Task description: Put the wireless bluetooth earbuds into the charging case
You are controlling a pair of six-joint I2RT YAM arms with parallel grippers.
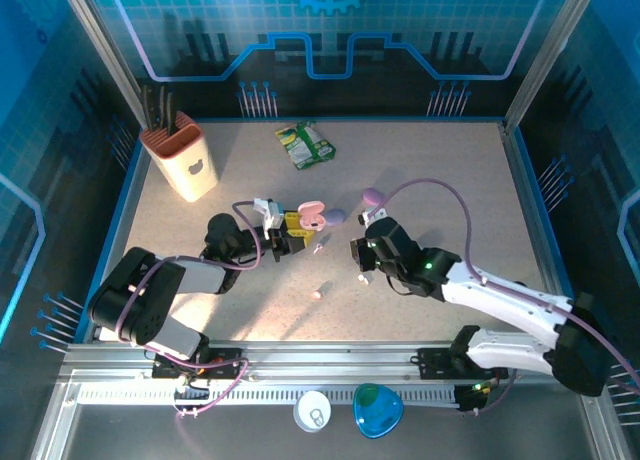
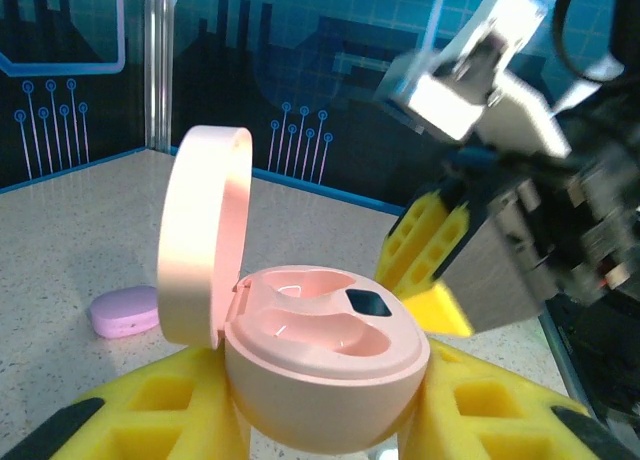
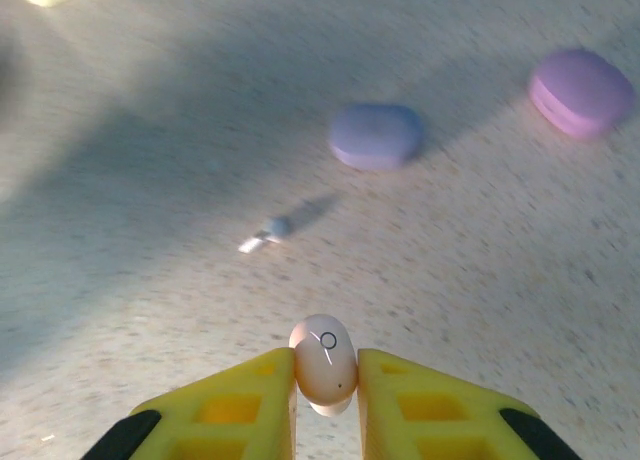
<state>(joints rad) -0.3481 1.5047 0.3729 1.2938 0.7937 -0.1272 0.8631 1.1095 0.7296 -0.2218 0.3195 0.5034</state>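
The open charging case (image 2: 320,365) is pale pink all over, with 1 small black square in its tray. The left gripper (image 2: 322,385) has yellow fingers (image 2: 165,405) with black patches near the base. The right gripper (image 3: 325,375) has the same yellow fingers (image 3: 235,415). The earbud (image 3: 323,365) between them is pinkish cream with a thin dark ring mark. There are 2 closed cases: 1 lavender-blue case (image 3: 375,136) and 1 pinkish purple case (image 3: 582,90). The table (image 1: 450,180) is beige with fine speckles. The packet (image 1: 305,145) is green and yellow. The utensil holder (image 1: 183,162) is cream with a terracotta rim and a small dark face mark. The backdrop (image 1: 330,40) is blue with circuit-line patterns.
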